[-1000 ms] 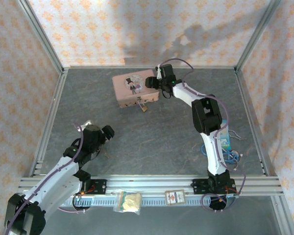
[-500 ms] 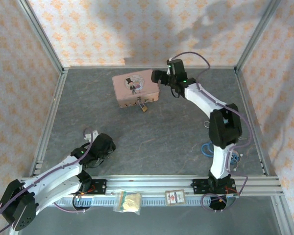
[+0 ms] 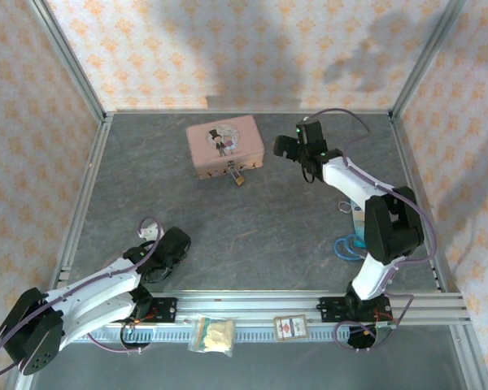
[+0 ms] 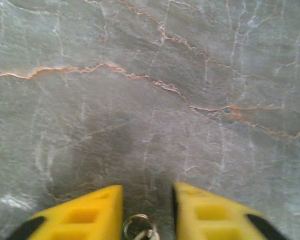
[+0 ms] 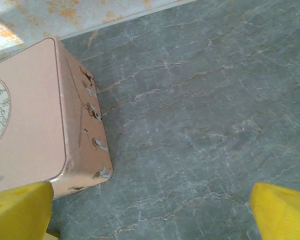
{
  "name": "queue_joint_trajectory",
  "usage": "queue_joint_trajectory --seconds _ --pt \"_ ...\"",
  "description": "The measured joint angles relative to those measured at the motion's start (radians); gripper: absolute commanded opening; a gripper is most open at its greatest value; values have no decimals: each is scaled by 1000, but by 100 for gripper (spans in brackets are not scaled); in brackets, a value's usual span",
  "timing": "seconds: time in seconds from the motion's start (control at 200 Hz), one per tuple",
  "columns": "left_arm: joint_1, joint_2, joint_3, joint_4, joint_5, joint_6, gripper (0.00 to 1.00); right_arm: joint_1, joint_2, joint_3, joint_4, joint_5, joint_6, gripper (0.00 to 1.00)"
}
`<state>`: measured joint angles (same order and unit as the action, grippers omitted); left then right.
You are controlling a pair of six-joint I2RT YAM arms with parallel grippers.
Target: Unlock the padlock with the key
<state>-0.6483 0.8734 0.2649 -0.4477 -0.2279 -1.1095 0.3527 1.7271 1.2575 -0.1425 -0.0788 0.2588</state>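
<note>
**Left tool straddles key ring; padlock at the tin's front**

The padlock [image 3: 239,179], small and brass-coloured, lies on the grey marbled worktop [image 3: 252,231] at the near face of the pink tin [image 3: 225,143], right by the tin's front latch. It is well apart from both tools.

The left tool [image 3: 175,244] is low over the worktop's near left part. In its wrist view the left tool [image 4: 147,187] points down with its yellow fingers [image 4: 85,215] set close on either side of a silvery key ring [image 4: 138,231]. A narrow gap shows between them, and I cannot tell whether they actually pinch the ring.

The right tool [image 3: 286,149] hangs just beside the tin's right end. Its wrist view shows the right tool [image 5: 151,192] spread wide with nothing between the fingers, and the tin's corner [image 5: 25,125] by the left finger.
</note>
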Motion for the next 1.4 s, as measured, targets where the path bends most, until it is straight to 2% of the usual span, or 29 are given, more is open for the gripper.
queue_joint_trajectory --seconds 0.21,0.561,0.601,0.661,0.811,0.961,1.316,1.401 --pt "-20 30 0 -4 -29 1 1 0 -37 -10 4 28 8 100" --pt "-71 112 39 0 -70 0 0 0 -68 -56 11 50 11 100" --pt "-77 118 47 0 -64 0 11 0 -72 -61 10 51 11 100" --pt "-92 117 62 -4 -56 -2 19 0 -82 -73 11 50 11 100" --pt "-98 60 93 -60 -51 -13 24 0 -114 -108 14 50 10 100" --pt "-102 27 118 -129 -44 -38 37 0 -140 -137 25 50 10 100" --pt "-151 124 121 -175 -16 -71 38 0 -153 -199 46 54 9 100" --pt "-151 142 119 -164 -15 -71 35 0 -158 -200 47 58 6 100"
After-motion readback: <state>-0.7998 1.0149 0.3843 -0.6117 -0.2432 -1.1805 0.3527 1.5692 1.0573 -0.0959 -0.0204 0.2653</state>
